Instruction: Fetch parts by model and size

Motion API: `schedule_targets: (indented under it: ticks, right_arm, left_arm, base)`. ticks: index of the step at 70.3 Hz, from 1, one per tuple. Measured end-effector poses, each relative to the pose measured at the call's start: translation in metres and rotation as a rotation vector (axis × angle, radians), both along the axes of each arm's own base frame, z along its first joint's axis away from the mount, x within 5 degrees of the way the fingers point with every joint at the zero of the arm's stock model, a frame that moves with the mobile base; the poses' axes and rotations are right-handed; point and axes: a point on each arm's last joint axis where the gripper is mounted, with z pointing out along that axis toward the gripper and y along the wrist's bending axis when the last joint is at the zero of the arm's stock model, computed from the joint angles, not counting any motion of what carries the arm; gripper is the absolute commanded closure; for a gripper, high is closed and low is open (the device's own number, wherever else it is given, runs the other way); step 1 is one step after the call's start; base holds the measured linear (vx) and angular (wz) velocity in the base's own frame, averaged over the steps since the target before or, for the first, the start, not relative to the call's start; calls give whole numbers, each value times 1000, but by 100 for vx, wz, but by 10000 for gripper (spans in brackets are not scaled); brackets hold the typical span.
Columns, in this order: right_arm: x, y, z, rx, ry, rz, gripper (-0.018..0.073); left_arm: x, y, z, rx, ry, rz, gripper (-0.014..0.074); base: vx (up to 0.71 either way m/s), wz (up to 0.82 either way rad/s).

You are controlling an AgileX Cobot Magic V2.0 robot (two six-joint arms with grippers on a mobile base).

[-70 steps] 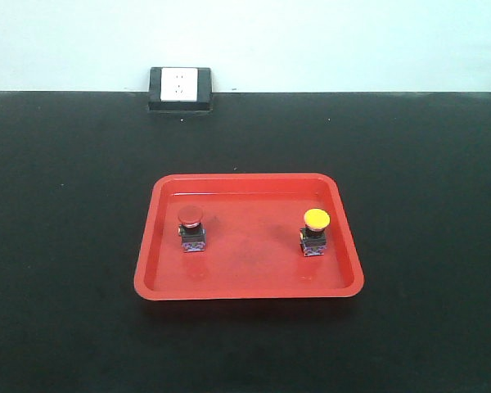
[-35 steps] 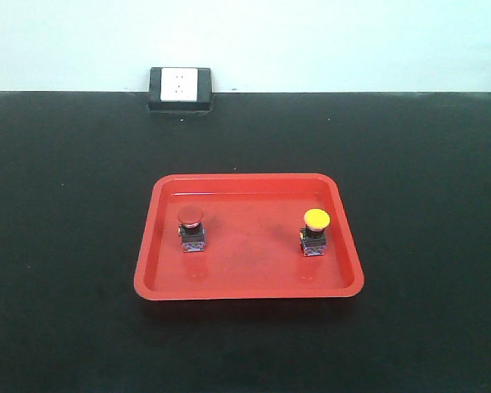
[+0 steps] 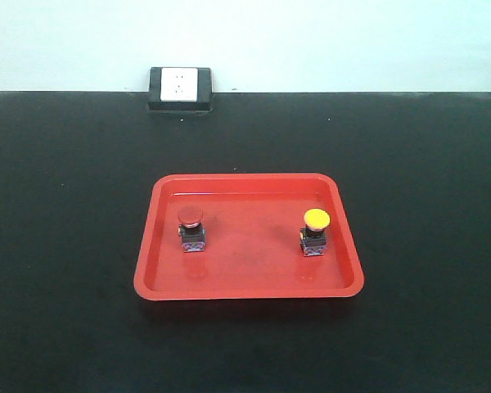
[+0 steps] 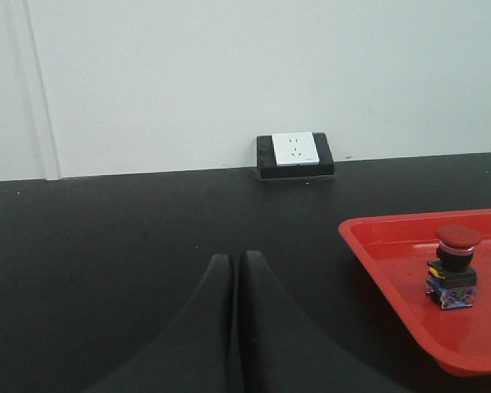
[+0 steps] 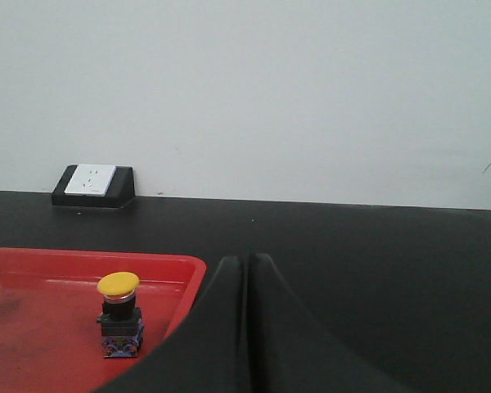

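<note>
Two push-button switches stand upright in a red tray [image 3: 164, 205]. The red-capped switch [image 3: 191, 228] is on the tray's left side, also seen at the right of the left wrist view as the red-capped switch [image 4: 454, 265]. The yellow-capped switch [image 3: 315, 232] is on the tray's right side, and shows as the yellow-capped switch [image 5: 119, 313] in the right wrist view. My left gripper [image 4: 234, 260] is shut and empty, over the black table left of the tray [image 4: 376, 254]. My right gripper [image 5: 245, 262] is shut and empty, just right of the tray [image 5: 33, 270]. Neither gripper appears in the front view.
A black box with a white socket face [image 3: 180, 87] sits at the table's back edge against the pale wall; the same socket box [image 4: 295, 154] shows in the left wrist view, and the socket box [image 5: 93, 186] in the right wrist view. The black tabletop [image 3: 425, 205] surrounds the tray.
</note>
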Motion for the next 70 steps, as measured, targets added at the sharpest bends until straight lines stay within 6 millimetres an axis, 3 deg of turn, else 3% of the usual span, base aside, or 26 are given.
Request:
schedule_targets:
  ticks: [70]
  right_arm:
    - [0,0,0,1,0,0,569]
  left_arm:
    - [0,0,0,0,0,0,603]
  base:
    - [0,0]
